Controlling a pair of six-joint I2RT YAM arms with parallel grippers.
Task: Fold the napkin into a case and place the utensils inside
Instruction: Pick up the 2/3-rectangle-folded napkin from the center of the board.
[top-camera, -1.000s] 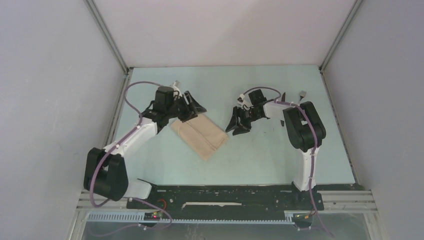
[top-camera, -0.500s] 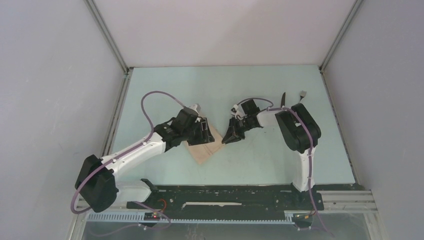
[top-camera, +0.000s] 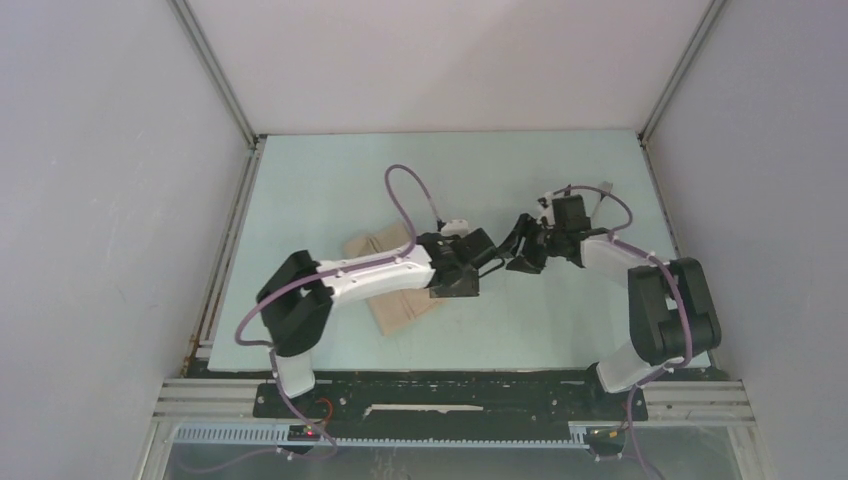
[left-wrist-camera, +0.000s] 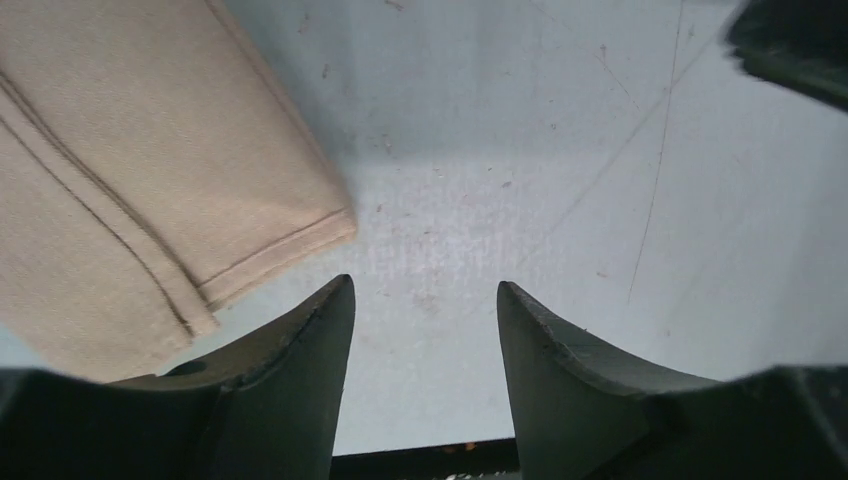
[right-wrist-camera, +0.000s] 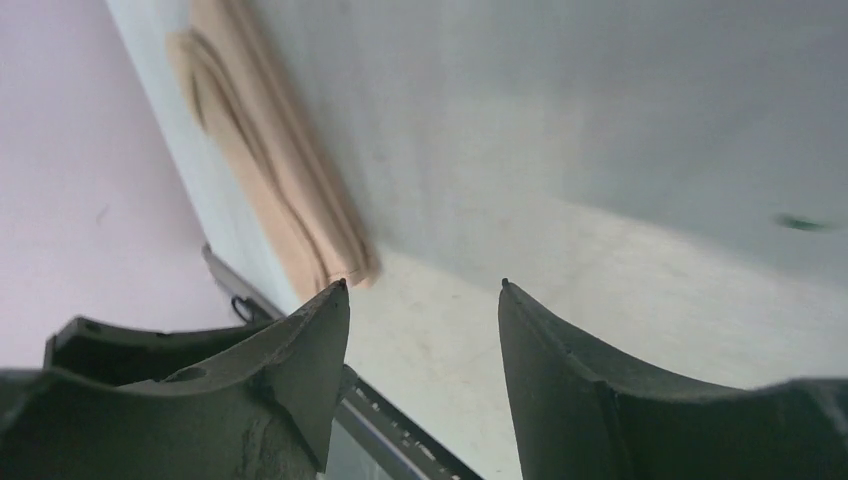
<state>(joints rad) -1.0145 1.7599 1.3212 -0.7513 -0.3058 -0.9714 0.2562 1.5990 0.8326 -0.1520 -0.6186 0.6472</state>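
Note:
The napkin (top-camera: 398, 312) lies folded as a narrow beige case on the table, partly under my left arm. Its right corner shows at the upper left of the left wrist view (left-wrist-camera: 150, 180) and as a tan strip in the right wrist view (right-wrist-camera: 270, 150). My left gripper (top-camera: 478, 272) is open and empty over bare table just right of that corner (left-wrist-camera: 425, 285). My right gripper (top-camera: 522, 256) is open and empty, close to the right of the left one (right-wrist-camera: 425, 283). A small light grey piece, likely the fork (top-camera: 606, 186), lies at the back right. The black knife is hidden except for its tip.
The pale green table (top-camera: 330, 190) is boxed in by grey walls with metal corner rails. A black base rail (top-camera: 450, 395) runs along the near edge. My right arm's dark wrist shows at the top right of the left wrist view (left-wrist-camera: 790, 40).
My left arm has swung right across the napkin, past its right corner. My right gripper has drawn back to the right, and that arm's elbow has swung out to the right.

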